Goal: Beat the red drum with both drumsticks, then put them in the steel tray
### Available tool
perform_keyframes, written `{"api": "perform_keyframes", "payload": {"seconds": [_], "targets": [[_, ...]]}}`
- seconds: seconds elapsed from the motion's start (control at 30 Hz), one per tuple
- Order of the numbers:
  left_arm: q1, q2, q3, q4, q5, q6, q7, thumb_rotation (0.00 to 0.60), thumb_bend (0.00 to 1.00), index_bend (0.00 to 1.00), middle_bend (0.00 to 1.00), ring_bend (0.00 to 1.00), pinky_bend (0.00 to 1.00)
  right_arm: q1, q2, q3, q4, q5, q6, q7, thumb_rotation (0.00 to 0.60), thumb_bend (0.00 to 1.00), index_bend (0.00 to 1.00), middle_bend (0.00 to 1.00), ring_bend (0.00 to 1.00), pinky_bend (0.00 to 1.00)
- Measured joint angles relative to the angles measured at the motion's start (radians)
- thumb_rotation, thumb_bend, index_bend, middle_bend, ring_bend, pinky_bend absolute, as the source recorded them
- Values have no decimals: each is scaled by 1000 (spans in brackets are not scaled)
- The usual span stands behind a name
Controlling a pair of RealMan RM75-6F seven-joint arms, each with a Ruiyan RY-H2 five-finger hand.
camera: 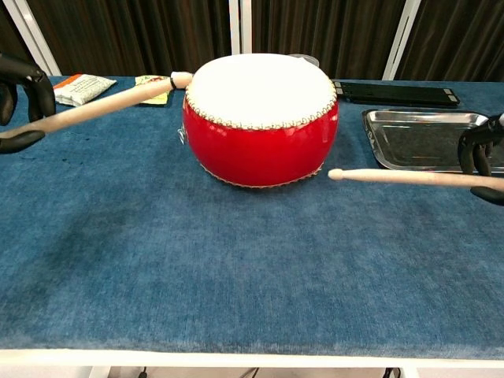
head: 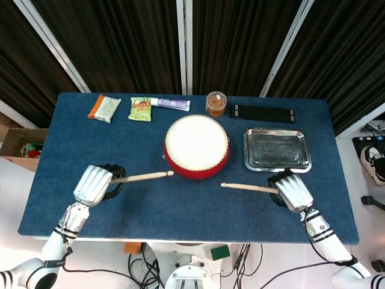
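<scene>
both hands (head: 93, 185) (head: 292, 190) hold drumsticks (head: 141, 177) (head: 248, 188) beside the red drum (head: 197, 147).

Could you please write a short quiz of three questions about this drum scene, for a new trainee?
1. True or false: the steel tray already holds a drumstick.
2. Which hand holds the drumstick whose tip is nearer the top edge of the red drum in the chest view? A) left hand B) right hand
3. Fill in: the small round jar stands behind the ____.

Key
1. False; the tray is empty.
2. A; the left drumstick is raised to the drumhead's level, the right drumstick sits lower.
3. Drum.
</scene>
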Motion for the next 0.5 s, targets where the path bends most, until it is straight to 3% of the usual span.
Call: {"api": "perform_keyframes", "payload": {"seconds": [0.2,0.37,0.5], "targets": [[-16,30,-33,-28,-28,-17,-1,600,565,650,655,615,764,21,31,14,60,-107,141,151,600,832,685,641,407,420],[-54,50,-58,-38,-48,-70,20,600,566,650,656,615,766,60,96,76,41,-76,129,189,600,834,686,642,408,430],[-108,71,-90,-45,-72,-132,99,600,566,649,657,615,766,115,163,133,18,-24,56,201,600,838,688,643,409,430]]}}
